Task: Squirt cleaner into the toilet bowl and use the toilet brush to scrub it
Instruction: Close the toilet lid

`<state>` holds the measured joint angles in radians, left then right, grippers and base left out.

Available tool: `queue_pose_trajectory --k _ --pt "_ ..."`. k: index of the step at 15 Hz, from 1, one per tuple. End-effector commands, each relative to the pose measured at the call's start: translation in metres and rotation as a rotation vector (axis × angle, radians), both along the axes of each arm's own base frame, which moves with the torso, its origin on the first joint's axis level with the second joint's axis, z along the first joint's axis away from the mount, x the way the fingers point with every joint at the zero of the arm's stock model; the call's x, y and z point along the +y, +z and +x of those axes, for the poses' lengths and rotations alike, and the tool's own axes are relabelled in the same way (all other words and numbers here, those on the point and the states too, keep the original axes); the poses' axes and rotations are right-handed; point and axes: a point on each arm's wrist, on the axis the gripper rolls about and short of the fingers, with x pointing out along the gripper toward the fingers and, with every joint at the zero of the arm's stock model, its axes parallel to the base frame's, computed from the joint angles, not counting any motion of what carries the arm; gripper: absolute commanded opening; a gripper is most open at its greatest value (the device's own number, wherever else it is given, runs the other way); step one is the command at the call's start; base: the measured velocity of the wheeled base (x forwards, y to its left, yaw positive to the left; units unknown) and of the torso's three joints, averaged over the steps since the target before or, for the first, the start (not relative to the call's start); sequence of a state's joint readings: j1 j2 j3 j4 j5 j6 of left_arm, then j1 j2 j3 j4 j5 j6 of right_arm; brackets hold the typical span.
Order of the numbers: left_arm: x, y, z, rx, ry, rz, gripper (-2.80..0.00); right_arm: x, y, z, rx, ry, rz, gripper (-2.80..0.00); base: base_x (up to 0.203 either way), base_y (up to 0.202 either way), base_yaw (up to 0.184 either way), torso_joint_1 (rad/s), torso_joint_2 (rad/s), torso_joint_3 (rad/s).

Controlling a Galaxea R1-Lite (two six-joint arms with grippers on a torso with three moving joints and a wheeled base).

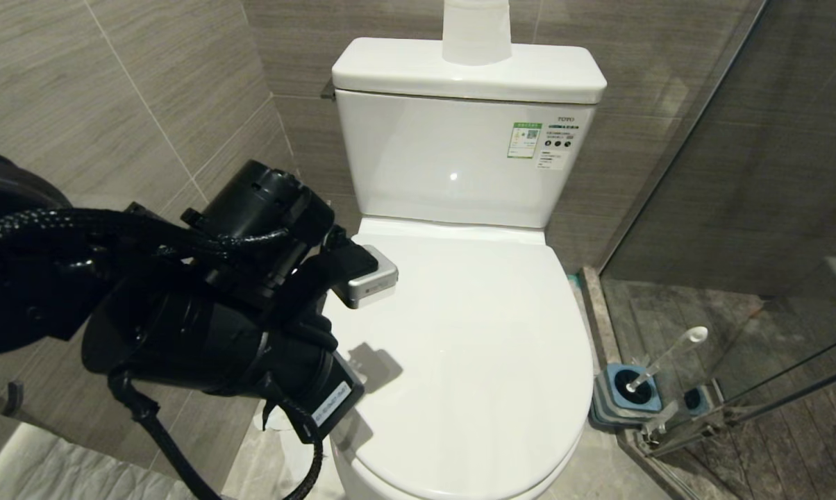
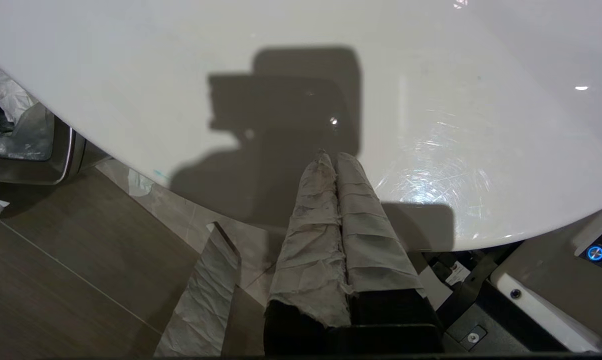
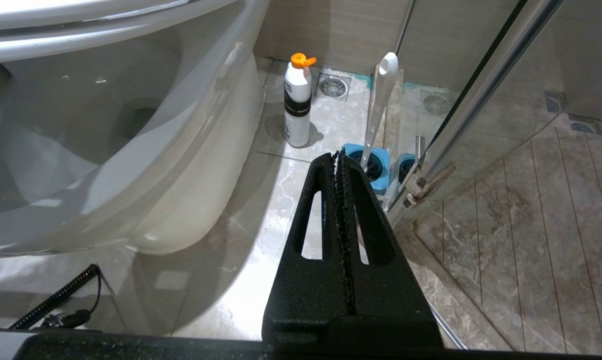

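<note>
The toilet bowl [image 3: 131, 150] shows only its white outer side; its inside is hidden under the shut lid [image 1: 473, 333]. My left arm [image 1: 216, 333] reaches in over the lid's left edge. My left gripper [image 2: 335, 157] is shut, its tape-wrapped fingers pressed together just above the lid's rim with nothing between them. A faint teal mark [image 2: 159, 173] sits at that rim. The toilet brush [image 1: 668, 357] [image 3: 378, 100] stands in its blue holder [image 1: 626, 392] right of the toilet. My right gripper [image 3: 337, 157] hangs low, shut and empty, short of the holder [image 3: 368, 162].
A white bottle with an orange cap [image 3: 297, 100] stands on the floor between toilet and holder. A glass shower door [image 1: 737, 208] closes off the right side. A steel waste bin [image 2: 31, 145] with crumpled paper stands left of the toilet. The cistern [image 1: 460, 153] is behind.
</note>
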<state>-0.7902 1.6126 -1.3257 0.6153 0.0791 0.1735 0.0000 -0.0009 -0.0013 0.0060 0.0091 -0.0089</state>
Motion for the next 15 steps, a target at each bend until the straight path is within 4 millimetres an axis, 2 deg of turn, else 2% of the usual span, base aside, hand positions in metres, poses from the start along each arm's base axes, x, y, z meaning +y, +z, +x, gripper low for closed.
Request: queue_pose_trajectory --k 1,10,15 --pt "-0.006 -0.007 0.003 0.019 -0.008 0.02 -2.8 0.0 0.0 0.0 0.001 0.002 0.0 -2.8 0.0 0.0 0.0 0.0 0.0 0.0" --pt "-0.035 -0.049 0.017 0.122 -0.041 0.126 -2.8 0.0 0.0 0.0 0.001 0.0 0.0 -2.8 0.0 0.0 0.0 0.0 0.0 0.0" --pt "-0.053 -0.082 0.029 0.177 -0.049 0.191 -2.8 0.0 0.0 0.0 0.001 0.001 0.0 -2.8 0.0 0.0 0.0 0.0 0.0 0.0"
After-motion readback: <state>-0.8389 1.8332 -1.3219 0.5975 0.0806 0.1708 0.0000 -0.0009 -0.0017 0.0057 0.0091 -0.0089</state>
